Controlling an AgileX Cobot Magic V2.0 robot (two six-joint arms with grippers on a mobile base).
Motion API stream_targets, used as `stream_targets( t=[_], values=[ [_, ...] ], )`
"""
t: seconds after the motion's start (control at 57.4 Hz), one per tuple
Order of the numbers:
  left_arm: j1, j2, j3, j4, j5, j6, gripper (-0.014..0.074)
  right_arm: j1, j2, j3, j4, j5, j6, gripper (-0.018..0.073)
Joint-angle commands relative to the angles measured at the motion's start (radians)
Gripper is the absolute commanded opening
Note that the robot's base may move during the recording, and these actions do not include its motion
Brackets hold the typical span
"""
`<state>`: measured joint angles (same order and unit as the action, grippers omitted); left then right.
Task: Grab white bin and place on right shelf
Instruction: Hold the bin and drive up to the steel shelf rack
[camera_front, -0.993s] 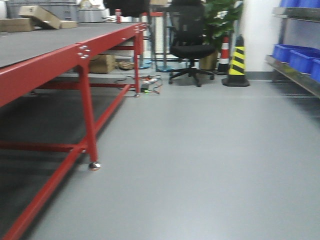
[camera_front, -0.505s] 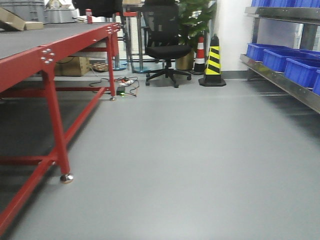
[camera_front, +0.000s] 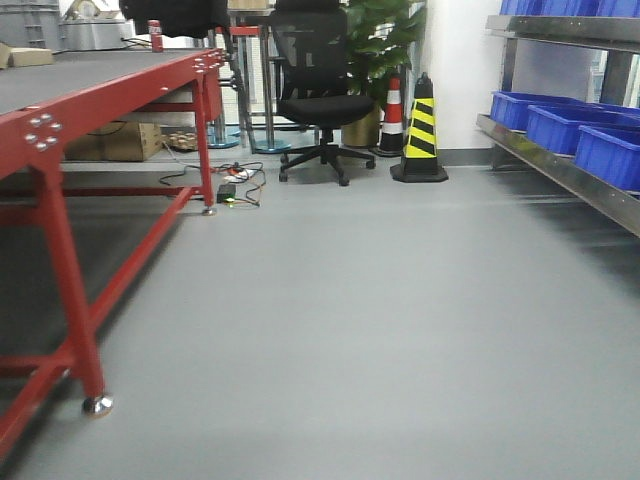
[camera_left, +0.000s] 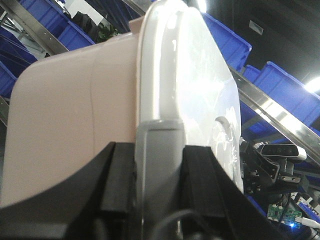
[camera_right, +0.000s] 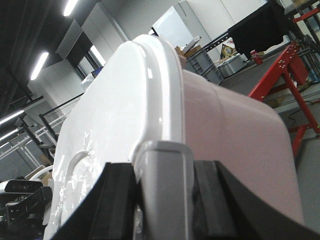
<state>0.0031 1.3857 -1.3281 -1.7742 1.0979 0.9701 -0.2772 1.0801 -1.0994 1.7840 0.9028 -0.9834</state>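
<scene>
Running between red table (camera_front: 110, 95) and right shelf (camera_front: 560, 172) lies grey floor (camera_front: 360, 330).

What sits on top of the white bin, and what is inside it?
A flat white lid covers the white bin, with the left tool and right tool clamped on its rim. The inside cannot be seen: lid and opaque walls hide it.

A red steel-framed table (camera_front: 90, 75) with a dark matted top runs along the left. At the far end, a black mesh office chair (camera_front: 318, 95) stands left of a yellow-and-black striped cone (camera_front: 421, 130). Blue plastic crates (camera_front: 560, 130) line the right. Tangled cables (camera_front: 235, 185) lie near the table's far leg.
</scene>
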Motion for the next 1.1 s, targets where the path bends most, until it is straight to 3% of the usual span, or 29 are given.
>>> stream_targets(
  t=[0.0, 1.08],
  values=[
    [-0.03, -0.046, -0.035, -0.085, 0.233, 0.024, -0.0118, 0.019, -0.024, -0.033, 0.101, 0.099, -0.016, 0.0071],
    [-0.03, -0.046, -0.035, -0.085, 0.233, 0.024, -0.0118, 0.019, -0.023, -0.033, 0.101, 0.086, -0.016, 0.0071]
  ],
)
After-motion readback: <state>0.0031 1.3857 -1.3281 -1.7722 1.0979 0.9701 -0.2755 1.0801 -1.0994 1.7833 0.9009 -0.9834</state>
